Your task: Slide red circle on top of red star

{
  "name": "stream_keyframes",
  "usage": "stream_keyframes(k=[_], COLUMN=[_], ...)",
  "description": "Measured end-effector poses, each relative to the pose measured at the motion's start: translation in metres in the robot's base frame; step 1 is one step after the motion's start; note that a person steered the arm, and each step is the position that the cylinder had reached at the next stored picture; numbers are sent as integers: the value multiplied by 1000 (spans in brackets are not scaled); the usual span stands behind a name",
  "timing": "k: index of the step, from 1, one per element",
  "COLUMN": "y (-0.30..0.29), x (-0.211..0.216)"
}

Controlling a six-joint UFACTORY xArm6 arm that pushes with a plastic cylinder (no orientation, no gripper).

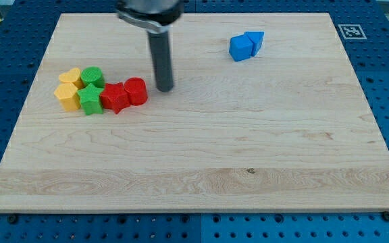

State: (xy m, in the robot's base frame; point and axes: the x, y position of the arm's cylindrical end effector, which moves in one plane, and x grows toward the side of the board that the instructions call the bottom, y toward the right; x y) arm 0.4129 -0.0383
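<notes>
Red circle block (136,90), a short plastic cylinder, sits on the pale wooden board (201,155) near its left edge, upper half, touching the red star block (115,98) on that star's right side; not on top of it. I carry no jaws, only a dark rod; my tip (165,88) rests on the board just right of the red circle, a narrow gap between them. Left of the star, touching: green star block (91,99), green round block (92,77), two yellow blocks (68,88), shapes unclear. Two blue blocks (246,46), one cube-like and one wedge-like, touch each other near the top edge, right of centre.
</notes>
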Motion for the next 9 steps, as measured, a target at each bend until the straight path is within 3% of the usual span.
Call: stream_keyframes(k=[2, 4, 6, 9], y=[8, -18, -37, -21], x=[36, 32, -1, 35])
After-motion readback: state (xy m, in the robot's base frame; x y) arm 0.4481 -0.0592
